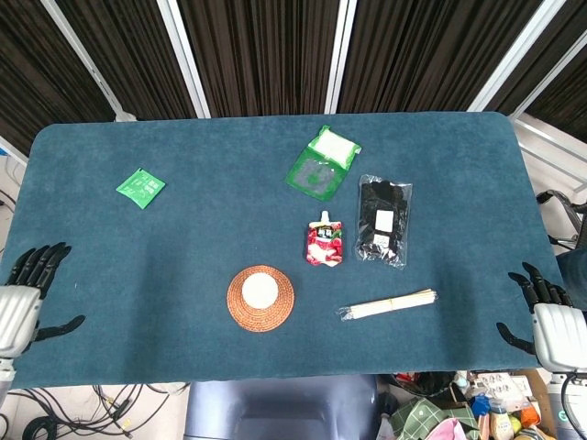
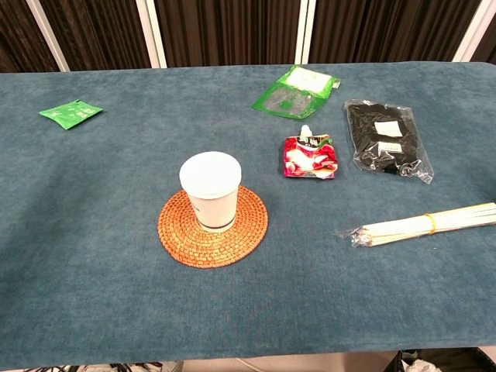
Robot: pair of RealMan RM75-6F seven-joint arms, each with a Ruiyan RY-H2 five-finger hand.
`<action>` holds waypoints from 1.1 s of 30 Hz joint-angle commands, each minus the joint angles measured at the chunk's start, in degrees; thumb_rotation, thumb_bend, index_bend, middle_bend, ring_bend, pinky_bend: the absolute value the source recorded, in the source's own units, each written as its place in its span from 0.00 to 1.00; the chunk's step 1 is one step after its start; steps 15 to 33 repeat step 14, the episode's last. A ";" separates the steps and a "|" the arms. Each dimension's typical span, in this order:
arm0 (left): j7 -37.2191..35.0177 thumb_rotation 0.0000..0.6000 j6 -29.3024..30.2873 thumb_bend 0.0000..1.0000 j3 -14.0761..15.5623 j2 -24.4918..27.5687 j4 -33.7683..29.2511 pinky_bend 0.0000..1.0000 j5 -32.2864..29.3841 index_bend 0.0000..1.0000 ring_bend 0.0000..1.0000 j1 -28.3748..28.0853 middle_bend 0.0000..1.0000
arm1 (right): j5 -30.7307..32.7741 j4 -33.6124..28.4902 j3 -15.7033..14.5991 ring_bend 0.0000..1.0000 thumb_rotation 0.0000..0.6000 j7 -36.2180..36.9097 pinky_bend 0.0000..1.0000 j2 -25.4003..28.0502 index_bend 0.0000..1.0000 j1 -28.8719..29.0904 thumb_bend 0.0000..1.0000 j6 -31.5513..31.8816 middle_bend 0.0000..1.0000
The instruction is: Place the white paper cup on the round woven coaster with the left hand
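Left robot hand (image 1: 23,298) sits at the near left edge of the table (image 1: 183,238), fingers spread, holding nothing. Right robot hand (image 1: 550,321) at the near right edge, also spread and empty. Neither shows in the chest view.

White paper cup (image 2: 211,191) stands upright on the round woven coaster (image 2: 246,230), roughly centred, maybe slightly toward the coaster's 11 o'clock. Looks stable, no tilt.

Bundle of sticks (image 2: 422,223) lies at 3 o'clock from the coaster, well apart. Red pouch (image 2: 310,157) at 1 o'clock, black packet (image 2: 385,138) beyond it to the right. Green-white packet (image 2: 298,87) farther out, small green sachet (image 2: 70,113) at far left.

Judgement: placement done, left robot hand well clear of the cup. Nothing left bar parking the arm.
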 commanded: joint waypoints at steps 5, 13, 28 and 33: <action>-6.48 1.00 0.69 0.09 -0.87 -3.07 5.91 0.00 1.33 0.05 0.00 2.00 0.06 | -0.01 -0.08 0.02 0.19 1.00 -0.15 0.19 -0.06 0.19 -0.07 0.13 0.16 0.05; -4.95 1.00 -0.59 0.09 -2.26 -1.66 5.71 0.00 -1.89 0.05 0.00 3.53 0.06 | 0.02 -0.50 0.01 0.19 1.00 -0.70 0.19 -0.22 0.19 0.05 0.13 -0.02 0.05; -4.76 1.00 -1.46 0.09 -2.34 -1.25 5.38 0.00 -2.54 0.05 0.00 3.49 0.06 | 0.03 -0.60 0.00 0.19 1.00 -0.83 0.19 -0.27 0.19 0.07 0.13 -0.06 0.05; -4.76 1.00 -1.46 0.09 -2.34 -1.25 5.38 0.00 -2.54 0.05 0.00 3.49 0.06 | 0.03 -0.60 0.00 0.19 1.00 -0.83 0.19 -0.27 0.19 0.07 0.13 -0.06 0.05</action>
